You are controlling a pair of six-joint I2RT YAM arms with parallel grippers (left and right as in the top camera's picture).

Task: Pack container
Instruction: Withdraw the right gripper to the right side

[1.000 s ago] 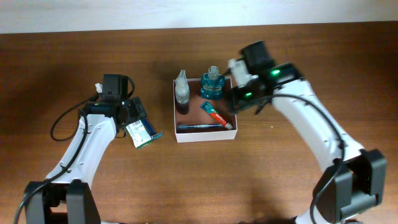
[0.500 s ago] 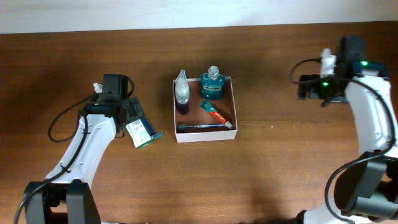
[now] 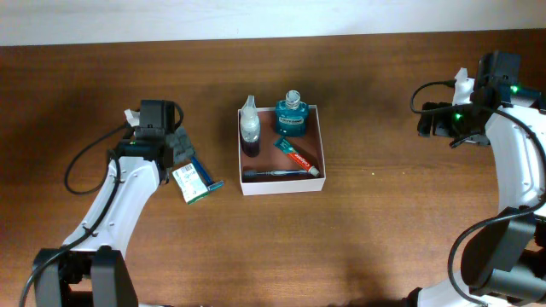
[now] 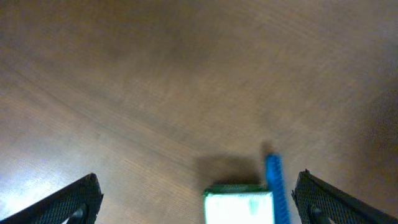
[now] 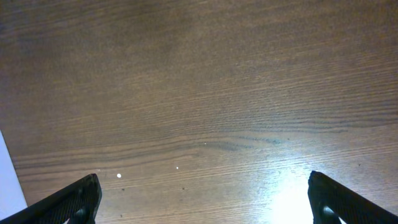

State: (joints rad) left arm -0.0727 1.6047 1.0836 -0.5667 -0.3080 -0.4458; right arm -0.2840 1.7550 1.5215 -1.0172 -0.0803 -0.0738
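The container (image 3: 319, 136), a square white-walled box with a reddish-brown inside, sits mid-table. It holds a teal mouthwash bottle (image 3: 291, 116), a clear spray bottle (image 3: 249, 126), a toothpaste tube (image 3: 297, 158) and a blue toothbrush (image 3: 271, 173). A small green-and-white carton (image 3: 193, 182) lies on the table left of it, with a blue item (image 3: 212, 186) beside it; both show in the left wrist view (image 4: 239, 208). My left gripper (image 3: 177, 147) is open just above the carton, empty. My right gripper (image 3: 432, 120) is open and empty over bare table at the far right.
The wooden table (image 3: 367, 230) runs to a pale wall at the back. In the right wrist view a white edge (image 5: 11, 174) of the container shows at the left. Black cables hang by both arms.
My right arm swung from the container's right wall to the far right side of the table. My left gripper stayed open above the carton, which lies where it was.
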